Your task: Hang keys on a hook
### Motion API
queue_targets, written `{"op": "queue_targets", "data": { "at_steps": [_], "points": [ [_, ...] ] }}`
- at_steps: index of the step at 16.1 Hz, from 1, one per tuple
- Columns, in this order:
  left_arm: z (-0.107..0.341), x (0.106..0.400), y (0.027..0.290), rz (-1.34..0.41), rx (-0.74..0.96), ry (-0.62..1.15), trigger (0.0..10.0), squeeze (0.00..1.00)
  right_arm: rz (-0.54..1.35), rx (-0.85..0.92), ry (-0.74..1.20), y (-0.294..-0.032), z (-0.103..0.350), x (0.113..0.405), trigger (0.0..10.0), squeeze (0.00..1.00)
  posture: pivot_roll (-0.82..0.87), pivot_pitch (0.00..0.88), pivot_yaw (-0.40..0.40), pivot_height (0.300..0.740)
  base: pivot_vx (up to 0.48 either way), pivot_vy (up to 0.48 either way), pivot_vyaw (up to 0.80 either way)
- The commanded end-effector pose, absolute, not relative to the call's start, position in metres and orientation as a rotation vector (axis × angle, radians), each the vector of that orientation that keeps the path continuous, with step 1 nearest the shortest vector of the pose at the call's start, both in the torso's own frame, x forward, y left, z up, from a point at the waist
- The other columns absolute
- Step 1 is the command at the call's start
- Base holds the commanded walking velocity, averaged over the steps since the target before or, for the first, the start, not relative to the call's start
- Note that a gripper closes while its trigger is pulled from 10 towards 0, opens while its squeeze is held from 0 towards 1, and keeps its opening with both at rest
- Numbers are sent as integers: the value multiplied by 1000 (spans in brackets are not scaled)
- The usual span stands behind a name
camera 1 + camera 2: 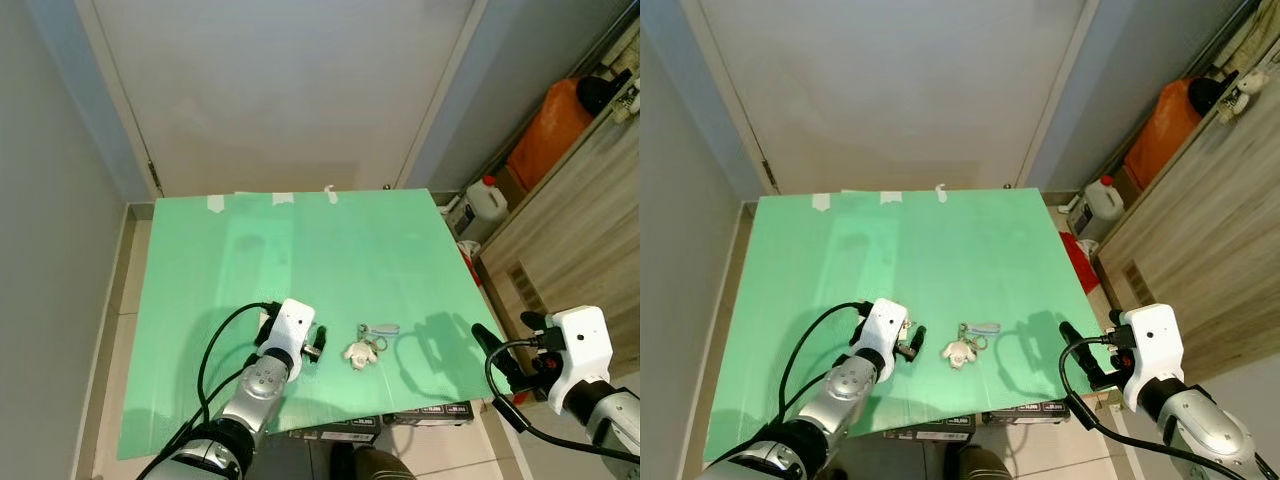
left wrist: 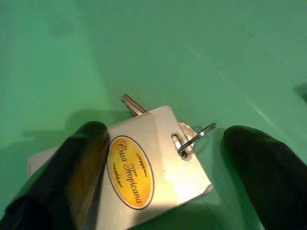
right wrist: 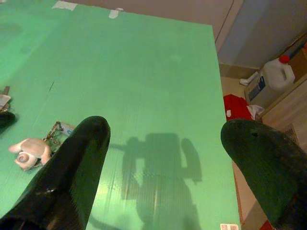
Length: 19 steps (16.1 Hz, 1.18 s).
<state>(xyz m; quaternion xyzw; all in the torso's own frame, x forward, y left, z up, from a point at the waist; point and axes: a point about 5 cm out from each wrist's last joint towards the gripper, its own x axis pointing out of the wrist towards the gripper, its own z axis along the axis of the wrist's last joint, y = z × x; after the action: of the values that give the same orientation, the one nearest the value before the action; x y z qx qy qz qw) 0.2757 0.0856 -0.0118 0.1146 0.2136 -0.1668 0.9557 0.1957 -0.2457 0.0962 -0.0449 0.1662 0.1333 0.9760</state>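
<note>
flat green board (image 1: 300, 260) with fine ribbed corrugation, matte, lying across dark boxes over a pale tiled floor (image 1: 110, 330); three bits of white tape (image 1: 281, 198) along its far edge. behind it a plain white door (image 1: 280, 90) in a pale frame, grey-blue walls either side. on the robot's right a wood-grain cabinet (image 1: 570, 200), an orange bag (image 1: 545, 135) and a white plastic jug with red cap (image 1: 487, 199) on the floor, red cloth (image 3: 235, 106) near the jug. left gripper (image 2: 163, 163) low over the near part of the board, black fingers (image 2: 79, 158) spread wide either side of a silver rectangular key tag (image 2: 158, 167) with an oval yellow "casa tropicana" label, not clamping it; one finger seems to touch the tag's edge, other clearly apart. tag flat on the board, split ring (image 2: 194, 139) through its slot, metal key (image 2: 132, 104) poking out beneath. just to its right on the board, a second keyring with a white shell-like charm (image 1: 359, 353) and pale blue strap (image 1: 382, 329). right gripper (image 3: 163, 143) off the board's near right corner, fingers wide apart, holding nothing.
</note>
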Motion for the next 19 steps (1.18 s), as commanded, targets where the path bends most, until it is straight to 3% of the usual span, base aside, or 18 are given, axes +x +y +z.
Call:
{"op": "queue_targets", "data": {
  "at_steps": [1,13,19],
  "points": [
    [-16,273,85,-354,223,467,0,0,241,-108,342,-252,100,193,10000,0,-251,170,-105,740,0,0,0],
    [-21,269,86,-429,234,514,0,0,252,-99,363,-246,96,193,10000,0,-238,172,-110,740,0,0,0],
    [-13,273,78,-448,127,454,0,0,265,-93,368,-242,94,196,10000,0,-224,168,-117,740,0,0,0]
  ]
}}
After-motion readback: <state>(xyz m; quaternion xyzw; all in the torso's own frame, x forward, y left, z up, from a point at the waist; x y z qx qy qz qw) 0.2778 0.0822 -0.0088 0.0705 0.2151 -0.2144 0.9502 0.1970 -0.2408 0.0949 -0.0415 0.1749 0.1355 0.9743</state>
